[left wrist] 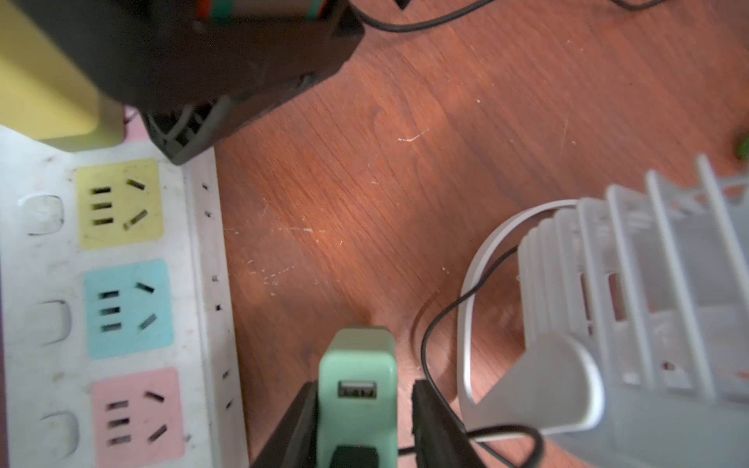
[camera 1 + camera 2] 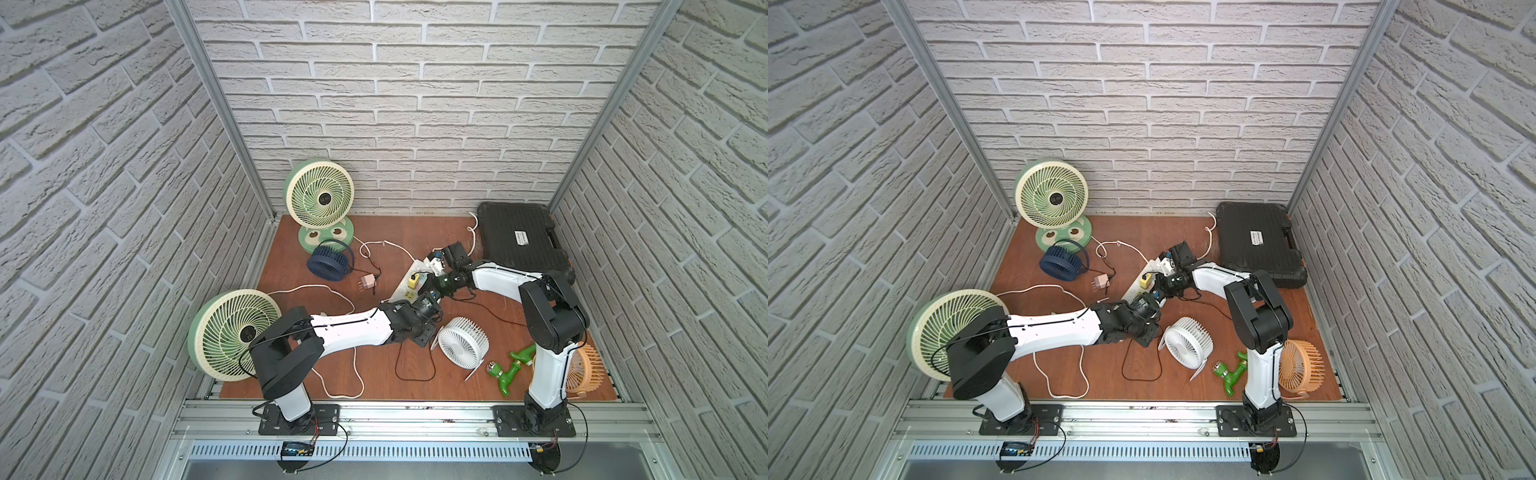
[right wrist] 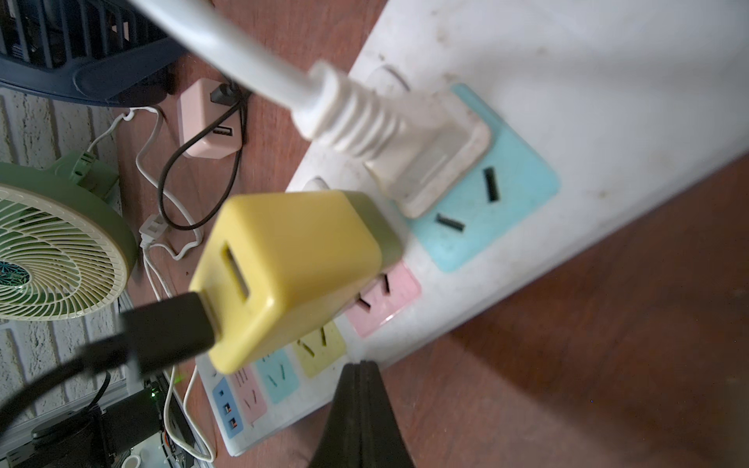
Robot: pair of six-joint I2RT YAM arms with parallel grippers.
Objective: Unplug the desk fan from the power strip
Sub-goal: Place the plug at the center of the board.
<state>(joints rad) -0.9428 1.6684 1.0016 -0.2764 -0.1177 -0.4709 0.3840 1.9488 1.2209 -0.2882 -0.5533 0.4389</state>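
Note:
The power strip (image 2: 405, 286) (image 2: 1136, 291) lies slantwise mid-table, its pastel sockets showing in the left wrist view (image 1: 194, 243) and the right wrist view (image 3: 567, 81). A mint green USB adapter (image 1: 356, 364) with a black cable stands off the strip, beside its edge, out of any socket. My left gripper (image 1: 364, 385) straddles it, with a gap showing at one finger (image 1: 425, 413). The cable runs toward the white desk fan (image 2: 463, 341) (image 1: 648, 304). My right gripper (image 3: 360, 366) is shut and empty, its tips on the strip's edge.
A yellow adapter (image 3: 292, 267) and a white plug (image 3: 429, 162) sit in the strip. A loose pink adapter (image 2: 368, 282), a navy fan (image 2: 328, 262), two green fans, a black case (image 2: 519, 237), a green tap (image 2: 513, 365) and an orange fan (image 2: 586, 370) surround the work area.

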